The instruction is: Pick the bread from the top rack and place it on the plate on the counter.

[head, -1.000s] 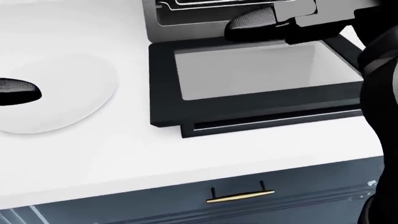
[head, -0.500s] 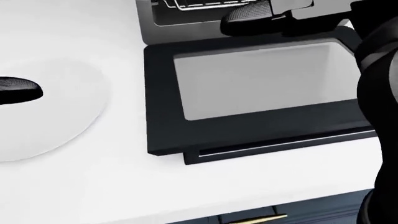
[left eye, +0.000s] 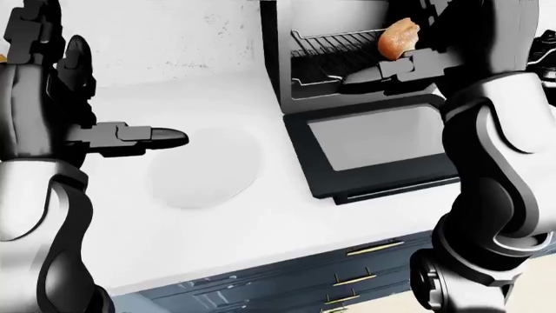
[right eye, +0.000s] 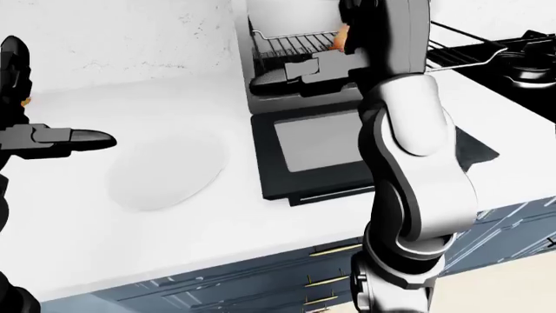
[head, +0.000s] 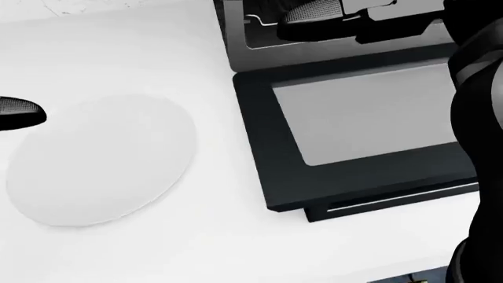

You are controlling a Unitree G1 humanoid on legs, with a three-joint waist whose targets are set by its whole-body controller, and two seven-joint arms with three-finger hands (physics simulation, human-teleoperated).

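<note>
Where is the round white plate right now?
The round white plate lies flat on the white counter, at the head view's left, beside the open black oven door, with nothing on it.

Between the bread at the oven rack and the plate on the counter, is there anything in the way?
Nothing visible blocks it. The bread is at the right hand by the rack; the plate lies bare to the view's left. Only the left hand hovers over the plate's edge.
</note>
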